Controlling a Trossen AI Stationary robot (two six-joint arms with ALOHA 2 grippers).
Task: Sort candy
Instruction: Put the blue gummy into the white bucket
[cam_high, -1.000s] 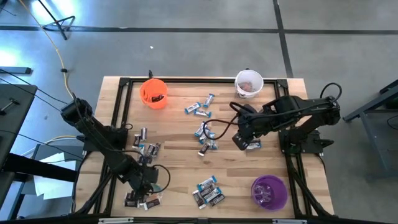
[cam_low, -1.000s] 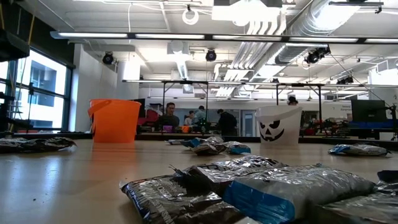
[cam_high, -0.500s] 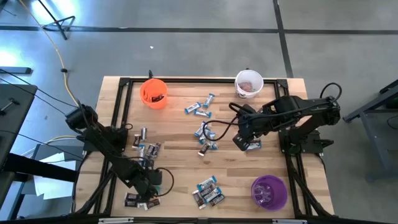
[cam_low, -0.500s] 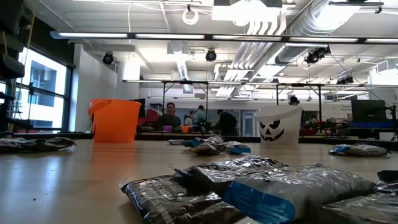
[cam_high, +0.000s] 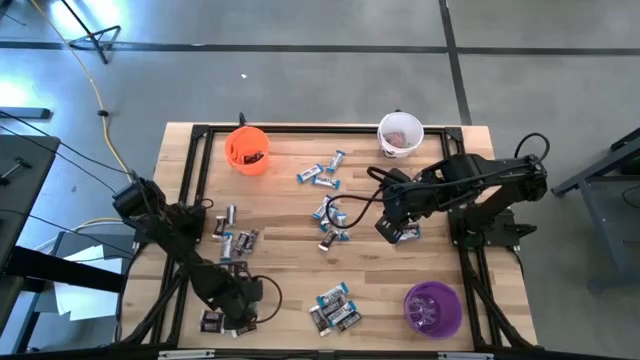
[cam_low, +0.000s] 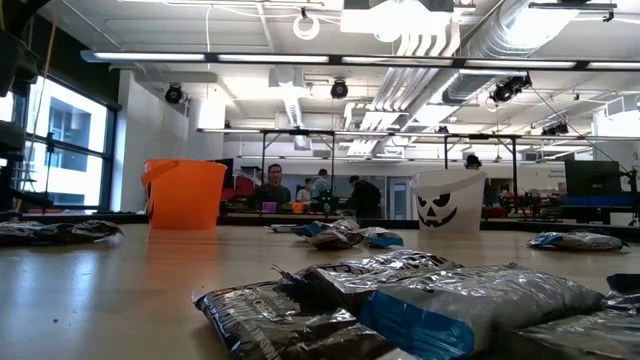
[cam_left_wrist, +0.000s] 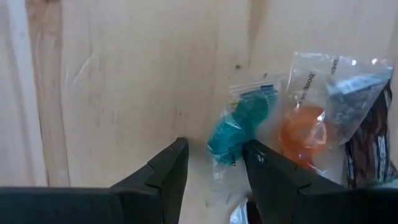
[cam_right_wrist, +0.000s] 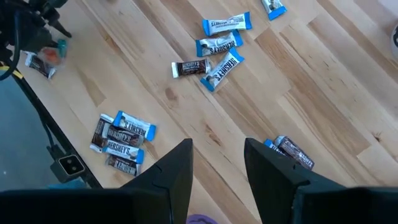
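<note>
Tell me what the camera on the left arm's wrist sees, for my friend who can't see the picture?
The left gripper is open, low over the wooden table, with a teal wrapped candy just ahead between its fingers. Beside that lies an orange candy in a clear wrapper, touching a dark wrapper at the picture's edge.

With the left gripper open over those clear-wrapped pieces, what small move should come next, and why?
Probably a short slide toward the teal candy, then close. The left gripper is open with bare wood between its fingers; the teal piece lies just ahead, beside one fingertip, next to an orange candy. Centring first should keep the grip to one piece.
</note>
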